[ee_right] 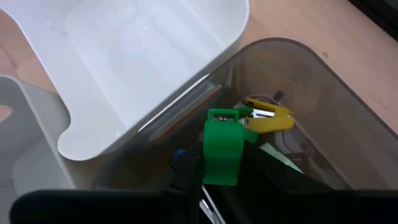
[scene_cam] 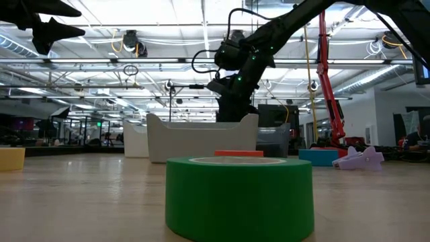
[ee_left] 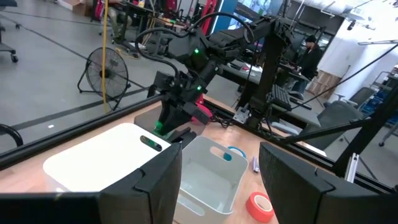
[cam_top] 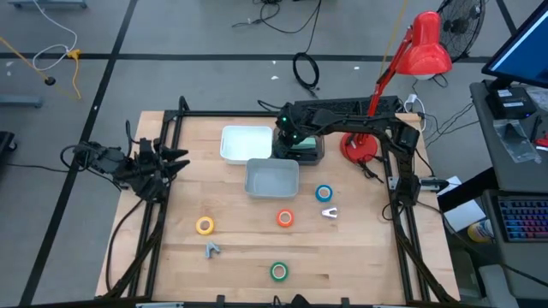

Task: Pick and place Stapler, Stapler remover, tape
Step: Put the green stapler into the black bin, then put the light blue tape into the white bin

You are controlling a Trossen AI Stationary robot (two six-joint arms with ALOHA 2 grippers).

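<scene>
Stapler [ee_right: 222,148], a green one, is standing between the right gripper's [ee_right: 219,186] fingers inside the dark translucent bin [ee_right: 323,112]. The dark fingers are flanking its lower part closely, but whether they are pinching it or just parting from it cannot be told. A yellow item [ee_right: 267,115] is lying just beyond it in the same bin. Seen from above, the right gripper [cam_top: 289,137] is hanging over that dark bin [cam_top: 301,151] at the back of the table, beside the white tray [cam_top: 246,142] and just behind the grey tray [cam_top: 271,178].

Left gripper [cam_top: 175,162] is waiting at the table's left edge, well apart from everything, its fingers [ee_left: 158,180] standing spread with nothing between them.

Tape is lying out on the wooden table [cam_top: 240,248] in four rolls: the blue roll [cam_top: 324,193] is near the grey tray, the orange-red roll [cam_top: 285,218] is sitting in front of that tray, the yellow roll [cam_top: 205,226] is lying toward the left, and the green roll [cam_top: 279,271] is resting near the front edge. A pale small object [cam_top: 329,211] is lying just beside the blue roll, and a grey small object [cam_top: 211,249] is sitting near the yellow roll. A red lamp [cam_top: 411,60] is standing at the back right corner.
</scene>
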